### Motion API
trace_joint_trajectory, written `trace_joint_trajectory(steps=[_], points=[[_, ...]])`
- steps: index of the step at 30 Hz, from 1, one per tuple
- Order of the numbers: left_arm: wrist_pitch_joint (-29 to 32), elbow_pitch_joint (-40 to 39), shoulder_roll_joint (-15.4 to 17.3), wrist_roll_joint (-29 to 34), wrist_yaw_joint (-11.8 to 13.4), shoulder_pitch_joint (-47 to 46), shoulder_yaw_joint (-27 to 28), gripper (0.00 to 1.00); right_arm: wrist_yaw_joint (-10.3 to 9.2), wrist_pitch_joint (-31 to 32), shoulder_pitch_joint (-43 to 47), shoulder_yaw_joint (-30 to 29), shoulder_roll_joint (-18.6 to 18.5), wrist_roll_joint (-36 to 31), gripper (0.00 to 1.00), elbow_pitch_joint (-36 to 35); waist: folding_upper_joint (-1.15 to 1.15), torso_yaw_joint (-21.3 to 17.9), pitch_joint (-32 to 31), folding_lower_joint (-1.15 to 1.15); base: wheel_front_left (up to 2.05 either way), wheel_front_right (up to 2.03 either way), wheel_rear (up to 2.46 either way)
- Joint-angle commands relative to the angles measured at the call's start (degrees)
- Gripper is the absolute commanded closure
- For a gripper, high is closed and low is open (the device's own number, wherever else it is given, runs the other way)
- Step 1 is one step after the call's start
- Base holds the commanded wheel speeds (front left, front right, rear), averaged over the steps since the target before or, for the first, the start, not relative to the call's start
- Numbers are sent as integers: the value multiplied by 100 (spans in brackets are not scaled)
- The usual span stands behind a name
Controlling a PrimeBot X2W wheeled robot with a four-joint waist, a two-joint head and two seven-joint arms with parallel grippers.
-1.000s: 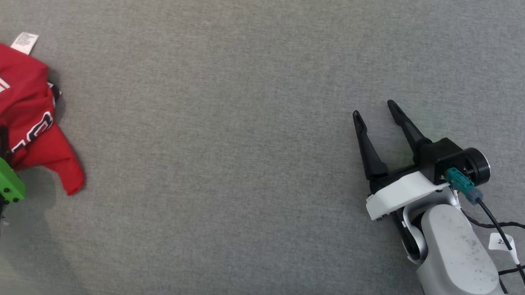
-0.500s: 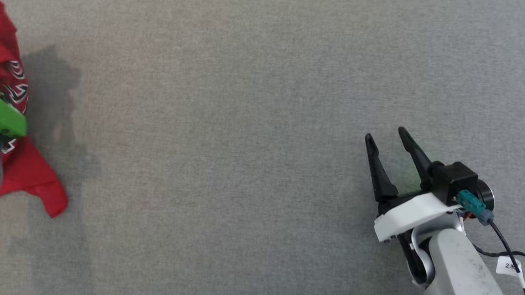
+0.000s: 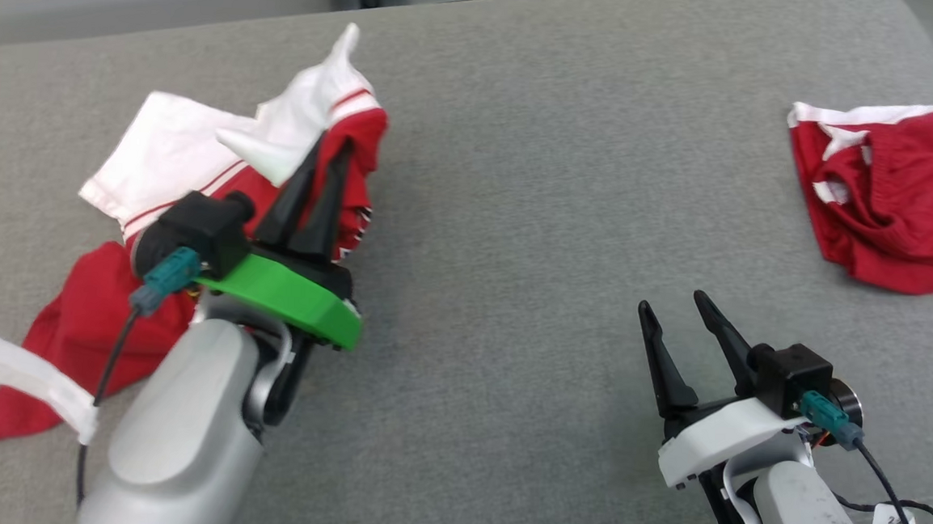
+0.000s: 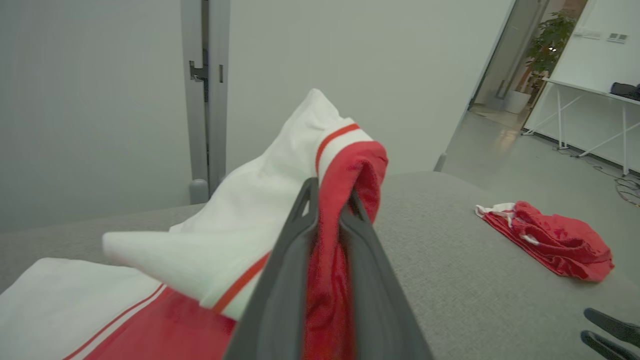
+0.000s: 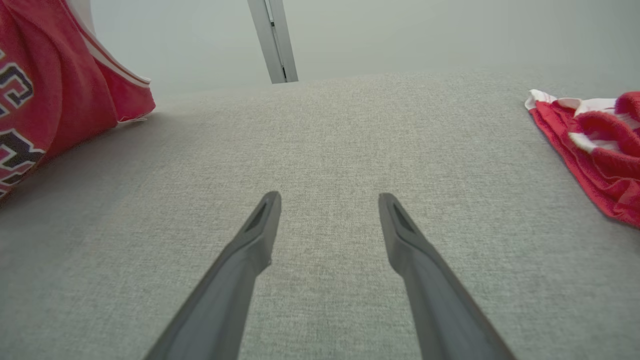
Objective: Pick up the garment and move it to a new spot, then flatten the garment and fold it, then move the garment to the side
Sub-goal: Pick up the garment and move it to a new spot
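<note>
The garment (image 3: 165,154), a red jersey with wide white sleeves edged in thin red stripes, hangs bunched over the left of the grey surface (image 3: 520,176). My left gripper (image 3: 329,147) is shut on a red fold of it, and the left wrist view shows that cloth (image 4: 327,250) pinched between the two dark fingers. Its lower part (image 3: 81,336) drapes down to the surface. The garment's lettering (image 5: 15,115) appears at the left of the right wrist view. My right gripper (image 3: 673,300) hovers open over bare surface at the lower right, nothing between its fingers (image 5: 260,225).
Another red garment (image 3: 891,199) with narrow white edging lies crumpled at the far right, also seen as a red heap (image 4: 550,242) and a red pile (image 5: 595,145). A grey wall and door frame (image 4: 205,95) stand behind the surface; a white table (image 4: 590,115) is beyond.
The head camera has tilted up, so the whole picture shifted. My left gripper has closed on the garment and lifted it off the surface. The right gripper stays open.
</note>
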Motion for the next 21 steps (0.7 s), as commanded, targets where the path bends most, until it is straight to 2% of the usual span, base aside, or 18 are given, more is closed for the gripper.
trace_joint_trajectory(steps=[1,5,6,7,8,13,21], points=[[-21,52,-110,-20,7,-11,-164,100,-9,-10,100,22,-20,36,0,-24,0,-846,-327,0,0,0,0],[-20,311,-420,-89,6,-102,-582,100,-9,-10,172,40,-20,68,0,-29,0,-1159,-318,0,0,0,0],[-20,377,-481,-101,7,-127,-647,93,-9,-11,192,38,-17,80,0,-37,0,-1204,-301,0,0,0,0],[-20,411,-510,-92,7,-168,-669,66,-9,-11,202,51,-15,86,0,-57,0,-1233,-277,0,0,0,0],[-20,493,-540,-83,7,-175,-701,2,-9,-11,221,48,-17,89,0,-73,0,-1245,-259,0,0,0,0],[-20,626,-599,196,12,-31,-382,0,-9,-11,244,-64,-15,74,0,-99,0,-1044,-226,0,0,0,0],[-19,475,-386,805,117,843,798,0,-9,-11,260,-279,-19,37,0,-38,0,-300,-408,0,0,0,0]])
